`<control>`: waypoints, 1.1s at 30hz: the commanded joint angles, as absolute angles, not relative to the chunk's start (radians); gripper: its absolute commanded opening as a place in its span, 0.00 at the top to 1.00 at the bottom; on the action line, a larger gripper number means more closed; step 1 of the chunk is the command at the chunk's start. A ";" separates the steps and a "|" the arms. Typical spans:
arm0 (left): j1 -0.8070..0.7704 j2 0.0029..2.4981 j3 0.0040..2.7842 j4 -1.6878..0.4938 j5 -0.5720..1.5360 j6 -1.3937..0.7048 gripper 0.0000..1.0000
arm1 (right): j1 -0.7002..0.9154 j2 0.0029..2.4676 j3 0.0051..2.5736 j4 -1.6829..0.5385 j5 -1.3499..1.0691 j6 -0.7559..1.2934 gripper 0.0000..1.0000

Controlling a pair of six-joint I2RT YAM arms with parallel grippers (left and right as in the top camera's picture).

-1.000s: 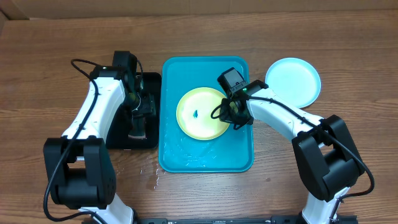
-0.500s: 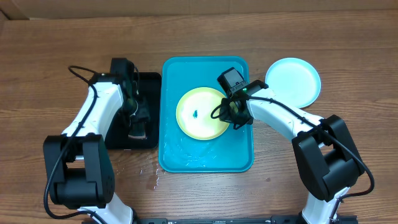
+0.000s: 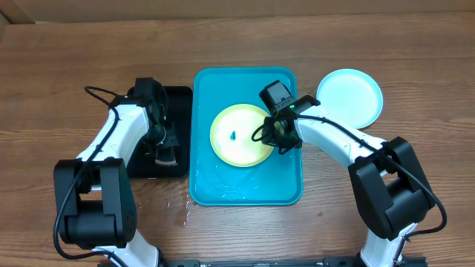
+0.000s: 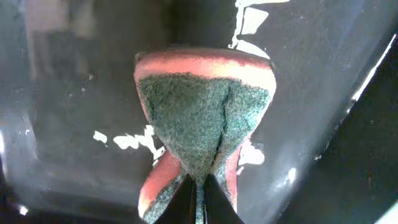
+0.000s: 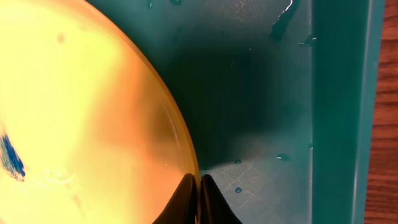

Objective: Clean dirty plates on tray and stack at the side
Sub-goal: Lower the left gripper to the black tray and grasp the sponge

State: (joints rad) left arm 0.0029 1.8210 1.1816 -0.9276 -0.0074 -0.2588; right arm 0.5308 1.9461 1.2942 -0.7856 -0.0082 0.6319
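Yellow-green plate [image 3: 241, 136] lies flat in the tray [image 3: 223, 189]. The right claw [image 3: 276, 141] is clamped on its rim, jaws nearly together with only the plate edge between them. In the right wrist view the plate [image 5: 81, 112] fills everything left of the right claw [image 5: 198, 186]. A blue smear [image 5: 11, 158] sits well left of the tips, at the plate's centre. Right of the tips is bare wet tray floor [image 5: 261, 93], then the raised wall, then wood. Water drops [image 5: 237, 190] lie just beside the tips.

Light blue plate [image 3: 349, 96] is on the table [image 3: 415, 67] outside the tray, to the right of and beyond the right claw, well apart from it.

Left claw [image 3: 165, 148] is over the black tray [image 3: 178, 100], jaws closed on a sponge [image 4: 205, 118]. The sponge is folded, green scour face outward and red foam at the edges, fanning out ahead of the left claw [image 4: 198, 186]. The black tray floor beneath looks wet. The blue tray is just to the right of this claw, its edge beside the black tray's.
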 commanded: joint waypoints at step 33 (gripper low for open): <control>-0.015 1.831 1.148 -0.679 0.087 -0.120 0.96 | 0.532 1.949 1.303 -0.786 0.007 0.629 0.93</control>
